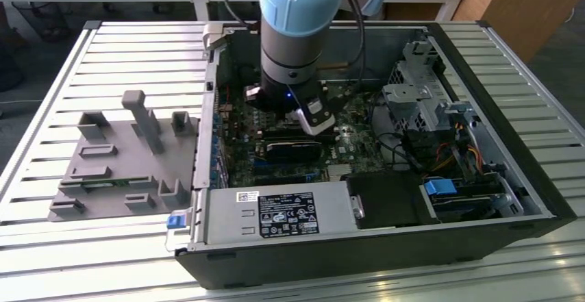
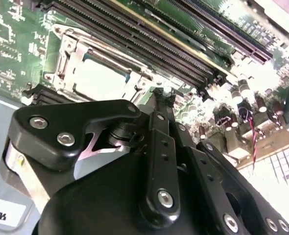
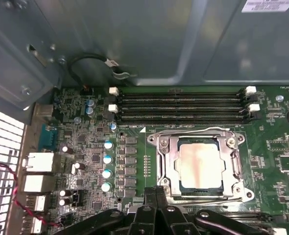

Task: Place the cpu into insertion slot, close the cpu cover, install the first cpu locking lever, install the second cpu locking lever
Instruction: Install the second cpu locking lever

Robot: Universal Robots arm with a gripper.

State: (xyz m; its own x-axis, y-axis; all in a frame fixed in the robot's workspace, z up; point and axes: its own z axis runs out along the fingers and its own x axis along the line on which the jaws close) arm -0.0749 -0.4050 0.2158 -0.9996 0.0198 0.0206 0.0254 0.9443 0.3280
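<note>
My end effector point(image 3: 156, 192) hangs low over the green board — its fingers pressed together, holding nothing, tips just beside the socket's near edge. Its black linkage leaves most of that edge clear in the first wrist view. Beyond the tips the cpu point(image 3: 199, 165) lies in the insertion slot point(image 3: 183, 184), the cpu cover point(image 3: 166, 161) shut over it. Past that run the memory slots point(image 3: 183, 107). In the exterior view my arm point(image 1: 292, 35) blocks the socket.

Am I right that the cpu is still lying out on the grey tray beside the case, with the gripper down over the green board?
Not quite. The cpu already sits in the insertion slot on the green board, framed by the cpu cover, as the first wrist view shows. The gripper is down over the board, as you said.
</note>
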